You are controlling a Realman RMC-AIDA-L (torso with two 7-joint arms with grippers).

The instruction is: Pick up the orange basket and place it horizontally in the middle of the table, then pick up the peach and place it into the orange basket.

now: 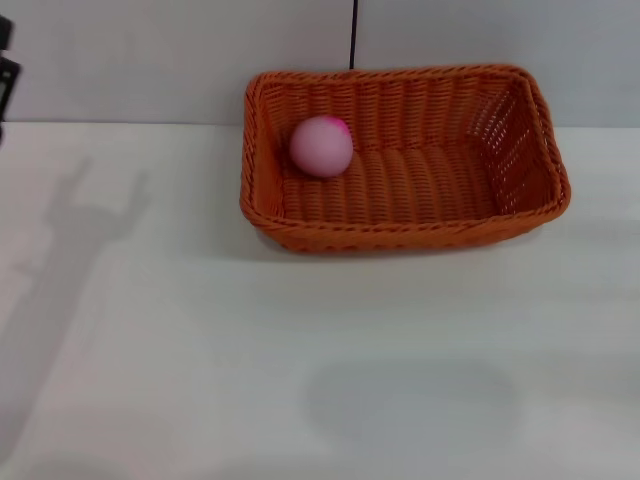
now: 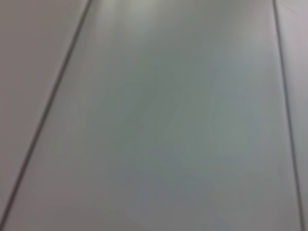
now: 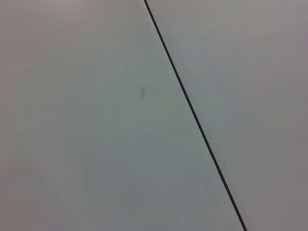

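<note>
The left gripper is open; the right gripper's fingers are not showing in any view, so its opening cannot be told, and nothing is seen being held or touched by either of them. A small dark part of the left arm (image 1: 6, 70) is showing at the left edge of the head view, well apart from the task items; the right arm is not appearing there at all.

The orange basket (image 1: 520, 150) is lying on the desk (image 1: 200, 350) with its long side running across the view, at the far side near the wall (image 1: 150, 60). The peach (image 1: 321, 146) is resting inside the basket, on its floor, toward the left end.

Both wrist views are showing only plain grey-white panels crossed by thin dark seams (image 3: 192, 110).

A shadow of an arm (image 1: 80, 240) is falling on the desk's left part.
</note>
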